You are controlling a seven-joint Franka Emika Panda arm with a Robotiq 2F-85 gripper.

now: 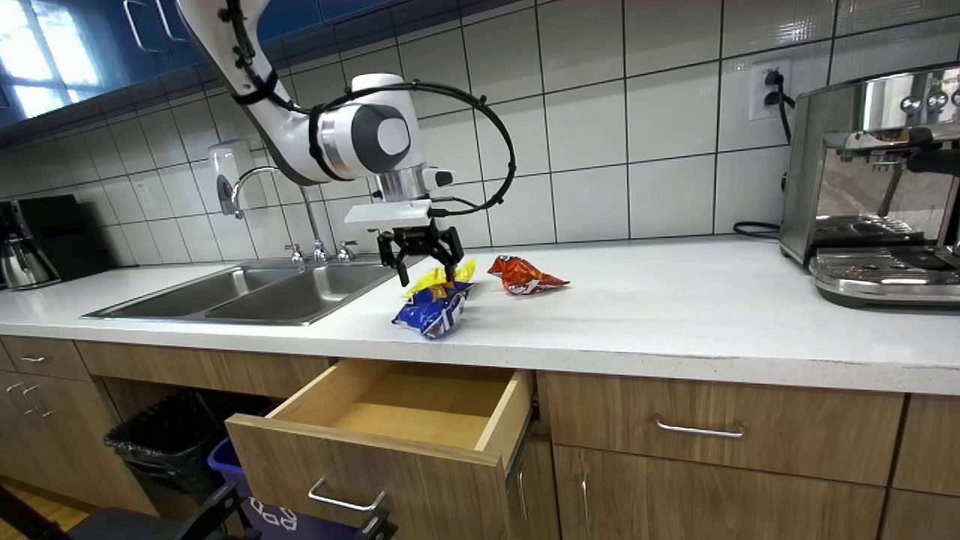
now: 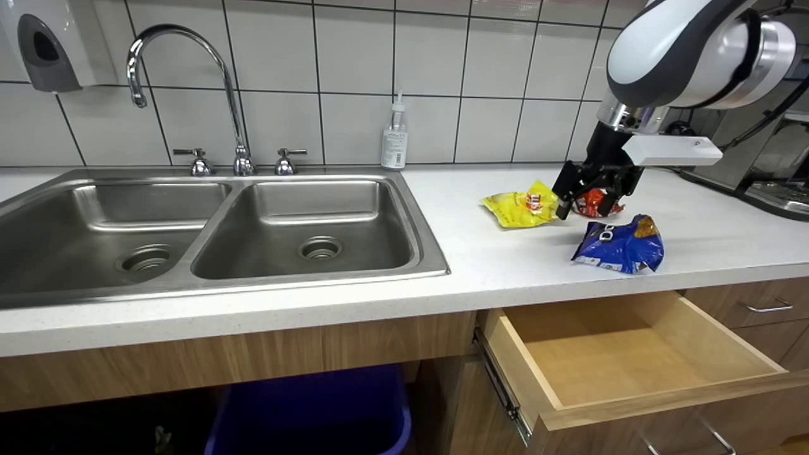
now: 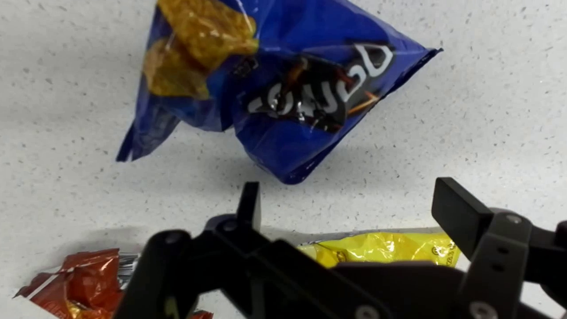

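1. Gripper (image 3: pixel 350 195): pointing down above the counter (image 1: pixel 675 315), fingers spread wide apart, near three snack bags.
2. Blue chip bag (image 2: pixel 619 245): on the counter close to its front edge; in the wrist view a strip of white surface shows between it and the fingertips.
3. Yellow bag (image 2: pixel 521 207): on the counter, farther back, toward the sink; partly behind the gripper in the wrist view. Contact with a finger: can't tell.
4. Red bag (image 1: pixel 525 275): crumpled, also set back, farther from the sink than the yellow one.
5. Drawer (image 1: pixel 367 469): pulled out below the counter, near the blue chip bag.
6. Double sink (image 2: pixel 212 230) with faucet (image 2: pixel 243 163); pump bottle (image 2: pixel 395 142) at its back corner. Espresso machine (image 1: pixel 870 187) at the opposite side.
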